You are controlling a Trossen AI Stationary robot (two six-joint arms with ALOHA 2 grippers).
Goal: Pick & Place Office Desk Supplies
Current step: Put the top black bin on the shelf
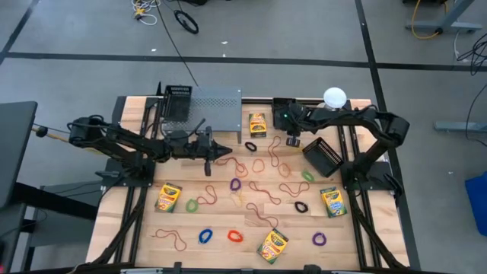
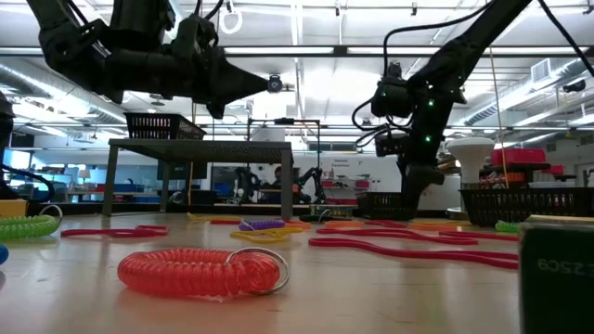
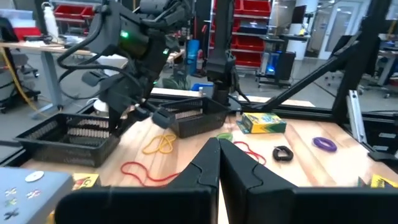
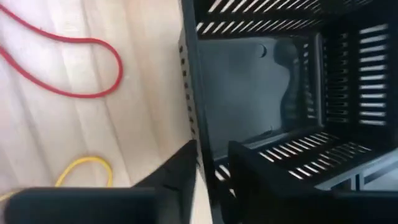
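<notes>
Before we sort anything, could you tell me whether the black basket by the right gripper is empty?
It looks empty: the right wrist view shows only the bare bottom of the black basket; part is hidden.

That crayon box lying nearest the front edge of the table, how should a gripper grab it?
Probably straight down from above, pinching the crayon box across its narrower width, on its two long edges. It lies flat, so only the edges offer a hold, and it sits diagonally, so the wrist should turn to match.
</notes>
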